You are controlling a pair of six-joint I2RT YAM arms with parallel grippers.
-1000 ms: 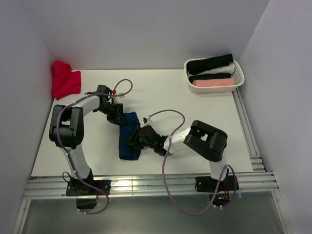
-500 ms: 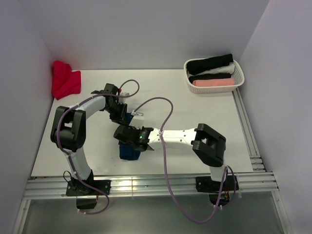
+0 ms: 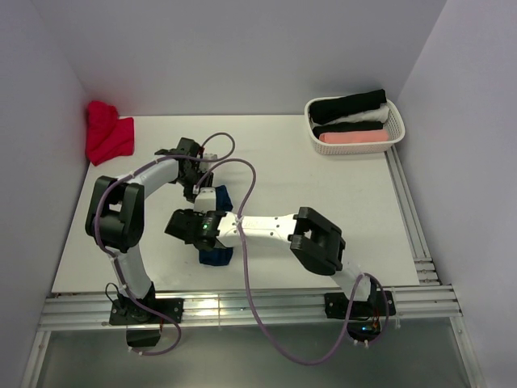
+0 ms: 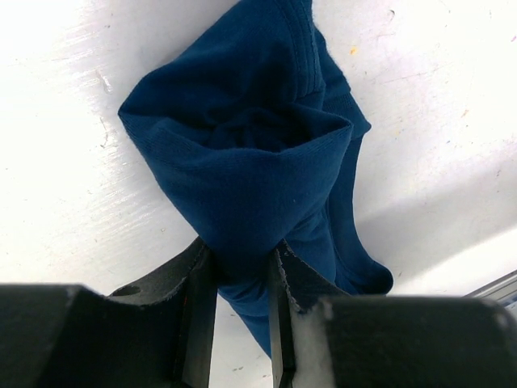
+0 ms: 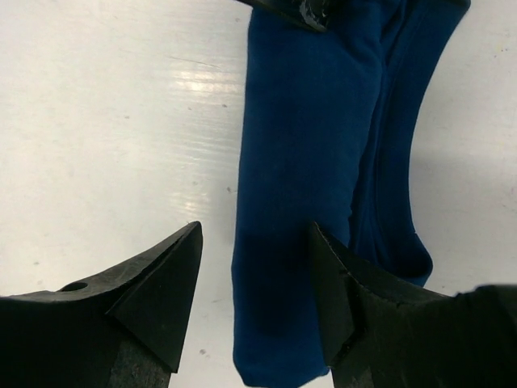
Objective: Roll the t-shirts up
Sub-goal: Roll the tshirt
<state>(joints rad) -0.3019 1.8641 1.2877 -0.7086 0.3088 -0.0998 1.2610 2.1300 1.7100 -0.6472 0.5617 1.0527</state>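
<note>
Navy blue t-shirt (image 3: 214,255), folded into a long narrow strip, is lying on the white bench (image 3: 323,186), nearer the left edge than the right and running toward the near edge. The left gripper (image 4: 241,263) is pinching the strip's far end, its jaws clamped tight on a bunched fold of cloth. The right gripper (image 5: 254,275) is hanging over the strip's side facing the left edge, fingers spread wide and gripping nothing. A red garment (image 3: 108,133) is sitting in the far left corner. A white basket (image 3: 355,148) of rolled garments (image 3: 347,105) is sitting in the far right corner.
</note>
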